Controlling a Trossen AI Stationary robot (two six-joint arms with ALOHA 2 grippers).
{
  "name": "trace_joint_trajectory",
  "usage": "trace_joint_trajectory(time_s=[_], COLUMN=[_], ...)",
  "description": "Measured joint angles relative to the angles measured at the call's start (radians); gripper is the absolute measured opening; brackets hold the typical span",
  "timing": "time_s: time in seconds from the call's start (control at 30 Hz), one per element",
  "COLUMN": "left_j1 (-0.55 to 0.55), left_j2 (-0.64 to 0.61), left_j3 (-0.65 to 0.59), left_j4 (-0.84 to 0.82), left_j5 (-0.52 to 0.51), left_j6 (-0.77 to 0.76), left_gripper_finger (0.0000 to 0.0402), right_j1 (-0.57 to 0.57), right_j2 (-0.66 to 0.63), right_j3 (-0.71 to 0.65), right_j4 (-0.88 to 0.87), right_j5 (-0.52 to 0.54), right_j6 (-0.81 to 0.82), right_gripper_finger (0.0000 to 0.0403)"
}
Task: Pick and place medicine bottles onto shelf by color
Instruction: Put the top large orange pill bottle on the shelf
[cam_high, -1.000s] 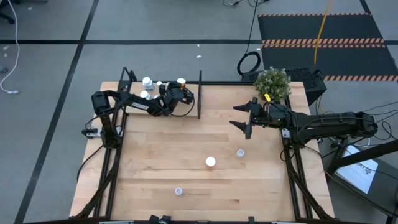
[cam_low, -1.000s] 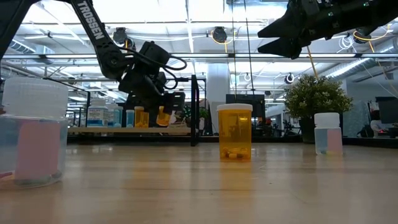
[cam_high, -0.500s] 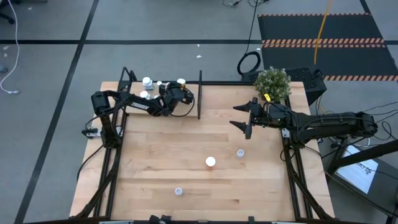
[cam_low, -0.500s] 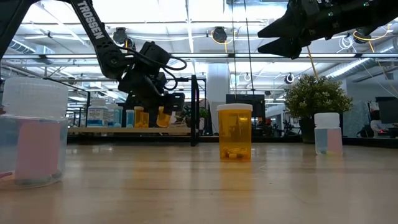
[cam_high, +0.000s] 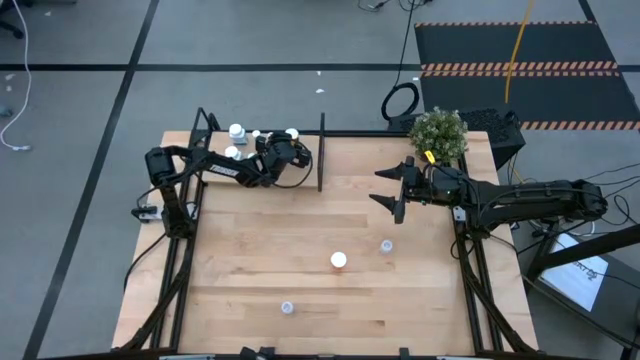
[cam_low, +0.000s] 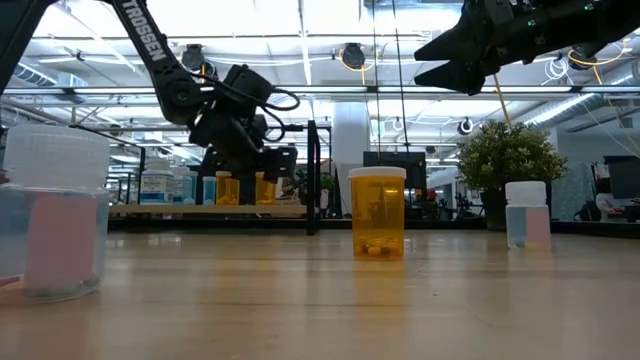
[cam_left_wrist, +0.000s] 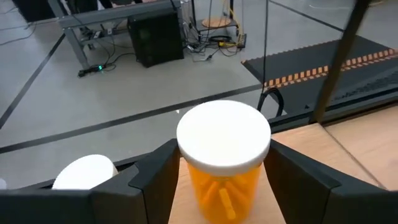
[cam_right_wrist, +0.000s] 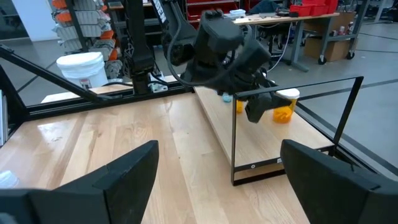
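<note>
An orange medicine bottle (cam_left_wrist: 222, 183) with a white cap stands upright on the shelf (cam_high: 215, 142), near its black divider (cam_high: 321, 150). My left gripper (cam_left_wrist: 224, 186) is open, with one finger close on either side of this bottle. More bottles (cam_high: 236, 130) stand farther left on the shelf. Three bottles rest on their bases on the table: an orange one (cam_low: 377, 212), a pale blue one (cam_low: 526, 214) and another pale one (cam_low: 55, 210) near the front edge. My right gripper (cam_high: 397, 190) hangs open above the table's right side, holding nothing. My left gripper's fingers (cam_left_wrist: 158, 177) stand level on both sides of the orange bottle, just below its cap (cam_left_wrist: 224, 134). Whether they touch it I cannot tell. The bottle stands upright on the shelf plank.
A potted plant (cam_high: 438, 132) stands at the far right corner. Thin black frame posts (cam_right_wrist: 233, 143) edge the shelf. Bare wood lies between the shelf and the loose bottles.
In the low view the orange bottle between my left gripper's fingers has gone from tilted to upright on the shelf. My left gripper has kept its place.
</note>
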Motion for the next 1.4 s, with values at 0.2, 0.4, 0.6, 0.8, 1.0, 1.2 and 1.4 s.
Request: trace_joint_trajectory(time_s=[0.2,0.4,0.6,0.8,1.0,1.2,1.4], left_j1=[-0.023,-0.047,-0.045,-0.024,0.001,0.012,0.031], left_j2=[-0.096,-0.221,-0.237,-0.181,-0.111,-0.107,-0.099], left_j3=[0.005,0.008,0.006,0.006,0.006,0.006,0.007], left_j4=[-0.016,-0.125,-0.219,-0.173,-0.125,-0.126,-0.122], left_j5=[-0.001,-0.003,0.025,0.028,0.022,0.026,0.064], left_j6=[0.057,0.088,0.054,0.051,0.051,0.053,0.055], left_gripper_finger=[0.023,0.023,0.023,0.023,0.023,0.023,0.023], right_j1=[0.0,0.0,0.0,0.0,0.0,0.0,0.0], right_j2=[0.0,0.0,0.0,0.0,0.0,0.0,0.0], right_j3=[0.0,0.0,0.0,0.0,0.0,0.0,0.0], right_j4=[0.0,0.0,0.0,0.017,0.022,0.023,0.023], right_j5=[0.0,-0.001,-0.001,-0.001,-0.002,-0.002,-0.002], right_j6=[0.001,0.001,0.002,0.001,0.002,0.001,0.001], right_gripper_finger=[0.0329,0.0329,0.0329,0.0329,0.0329,0.0329,0.0329])
